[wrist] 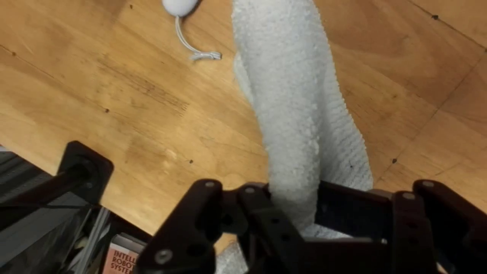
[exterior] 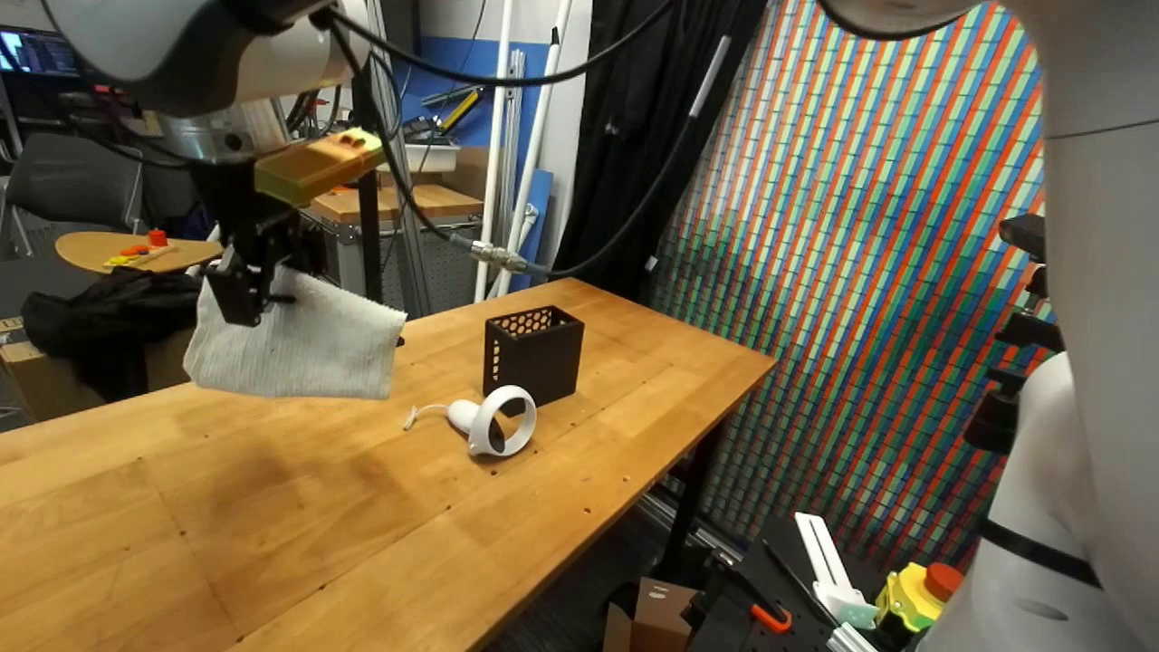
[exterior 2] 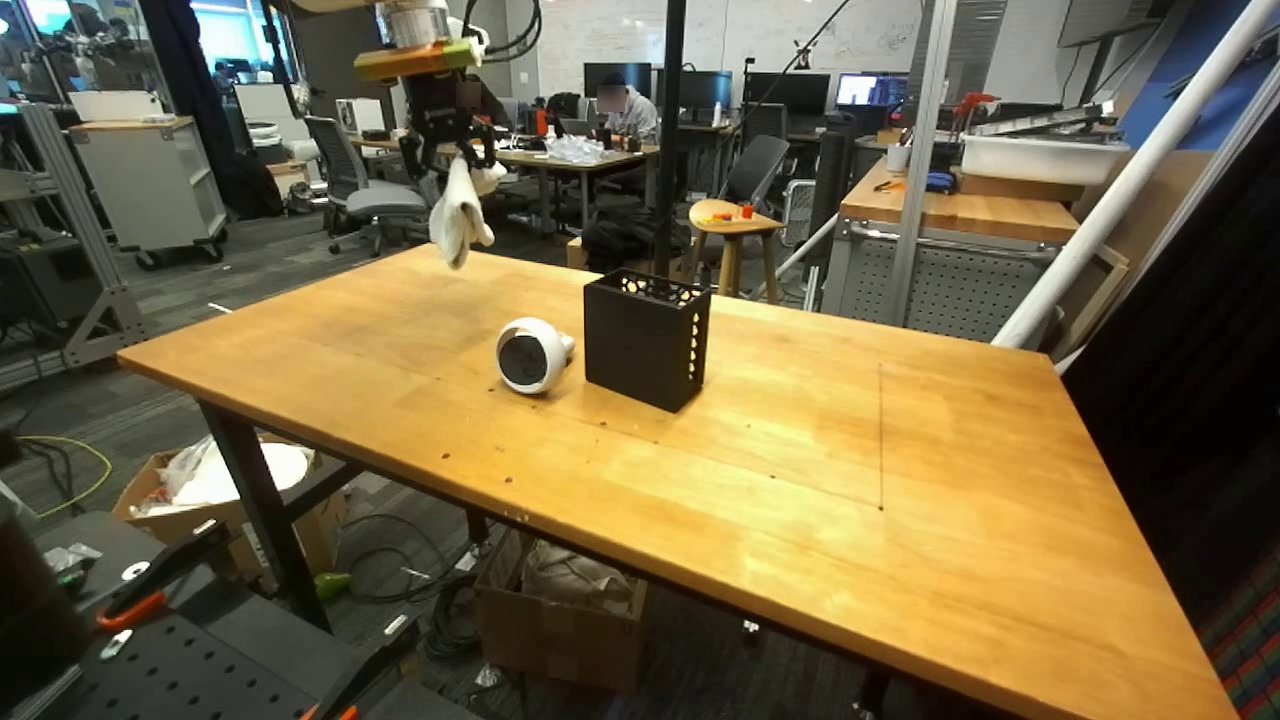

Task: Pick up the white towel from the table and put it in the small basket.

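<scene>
Arm raised, fingers downward, clamped tight.

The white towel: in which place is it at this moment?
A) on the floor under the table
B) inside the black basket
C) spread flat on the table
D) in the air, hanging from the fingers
D: in both exterior views the white towel hangs down from the fingers, well apart from the black basket.

In an exterior view, mid-frame on the worktop, the controller lies left of the basket; upper left hangs the towel.
</scene>
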Controlling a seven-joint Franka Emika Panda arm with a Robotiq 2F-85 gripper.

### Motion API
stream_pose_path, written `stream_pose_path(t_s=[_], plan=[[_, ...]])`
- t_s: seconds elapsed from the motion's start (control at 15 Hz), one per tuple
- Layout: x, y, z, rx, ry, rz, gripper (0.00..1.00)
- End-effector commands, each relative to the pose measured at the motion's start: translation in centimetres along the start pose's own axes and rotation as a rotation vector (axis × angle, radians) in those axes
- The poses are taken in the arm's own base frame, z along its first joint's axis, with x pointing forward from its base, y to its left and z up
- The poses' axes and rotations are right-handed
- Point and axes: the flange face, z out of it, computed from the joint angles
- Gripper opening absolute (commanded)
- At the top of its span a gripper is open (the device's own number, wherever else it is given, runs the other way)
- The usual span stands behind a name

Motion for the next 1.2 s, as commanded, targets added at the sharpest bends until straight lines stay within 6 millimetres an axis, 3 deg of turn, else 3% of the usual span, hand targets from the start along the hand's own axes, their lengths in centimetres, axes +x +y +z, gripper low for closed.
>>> stream_pose_path(t_s=[0.0,0.2,0.6,1.13], plan=[[-4.9,2.4,-4.1,-0.008,0.017,0.076,0.00],[-9.2,5.1,-5.5,-0.019,0.022,0.144,0.00],[-17.3,11.2,-6.1,-0.019,0.013,0.247,0.00],[-23.5,19.1,-4.9,-0.013,-0.016,0.212,0.00]])
